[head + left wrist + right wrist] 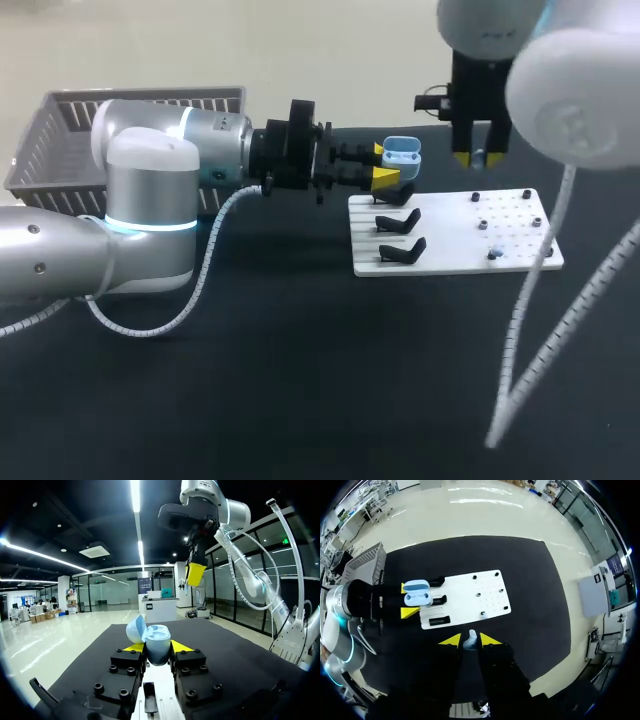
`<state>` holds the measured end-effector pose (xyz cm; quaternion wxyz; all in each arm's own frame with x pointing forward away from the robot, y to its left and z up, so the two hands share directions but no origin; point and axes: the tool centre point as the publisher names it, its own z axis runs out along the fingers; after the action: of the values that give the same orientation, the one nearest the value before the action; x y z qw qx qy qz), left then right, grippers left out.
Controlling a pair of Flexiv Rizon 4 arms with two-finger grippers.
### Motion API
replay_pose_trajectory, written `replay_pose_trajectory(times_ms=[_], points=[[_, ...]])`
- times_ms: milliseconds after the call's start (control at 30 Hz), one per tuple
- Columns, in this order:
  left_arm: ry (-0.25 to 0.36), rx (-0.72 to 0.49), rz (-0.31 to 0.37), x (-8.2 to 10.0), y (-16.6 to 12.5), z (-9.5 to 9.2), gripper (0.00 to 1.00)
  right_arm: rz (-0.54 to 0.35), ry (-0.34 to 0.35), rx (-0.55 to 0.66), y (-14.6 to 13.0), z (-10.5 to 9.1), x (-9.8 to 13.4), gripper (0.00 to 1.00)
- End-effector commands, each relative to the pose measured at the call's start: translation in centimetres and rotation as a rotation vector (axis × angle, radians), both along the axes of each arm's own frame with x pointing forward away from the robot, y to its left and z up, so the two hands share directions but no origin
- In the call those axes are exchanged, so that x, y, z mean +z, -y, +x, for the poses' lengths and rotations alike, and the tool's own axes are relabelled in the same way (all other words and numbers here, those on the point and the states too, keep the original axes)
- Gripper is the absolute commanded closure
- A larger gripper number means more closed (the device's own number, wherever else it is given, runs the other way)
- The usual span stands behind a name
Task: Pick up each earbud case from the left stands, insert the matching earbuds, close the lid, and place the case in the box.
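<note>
A pale blue earbud case [402,152] with its lid open is held level above the back left corner of the white board [520,235]. My left gripper [388,165] is shut on it from two sides. In the left wrist view the case [157,647] sits between the yellow tips, its lid [136,629] tipped back. My right gripper [478,158] hangs above the board's back edge, to the right of the case, shut on a small pale earbud [470,640]. The right wrist view shows the case [417,592] ahead and off to the side.
Three black stands [398,220] line the board's left side. Small pegs and a bluish earbud [495,253] sit on its right half. A grey mesh basket [60,130] stands at the table's back left, behind my left arm.
</note>
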<state>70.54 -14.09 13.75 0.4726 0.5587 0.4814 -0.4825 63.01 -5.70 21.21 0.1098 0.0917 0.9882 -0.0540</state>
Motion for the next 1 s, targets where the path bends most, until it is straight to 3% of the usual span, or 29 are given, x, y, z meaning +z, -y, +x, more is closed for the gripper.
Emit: replay_pose_trajectory(times_ms=[33, 633, 1000], points=[[0.001, 0.001, -0.002, -0.1, 0.0, 0.0, 1.0, 0.006, -0.037, -0.012, -0.9, 1.0, 0.1, 1.0], [0.001, 0.001, -0.002, -0.1, 0.0, 0.0, 1.0, 0.006, -0.037, -0.012, -0.9, 1.0, 0.1, 1.0], [0.001, 0.001, -0.002, -0.1, 0.0, 0.0, 1.0, 0.024, -0.003, -0.196, -3.3, 2.4, 1.7, 1.0]])
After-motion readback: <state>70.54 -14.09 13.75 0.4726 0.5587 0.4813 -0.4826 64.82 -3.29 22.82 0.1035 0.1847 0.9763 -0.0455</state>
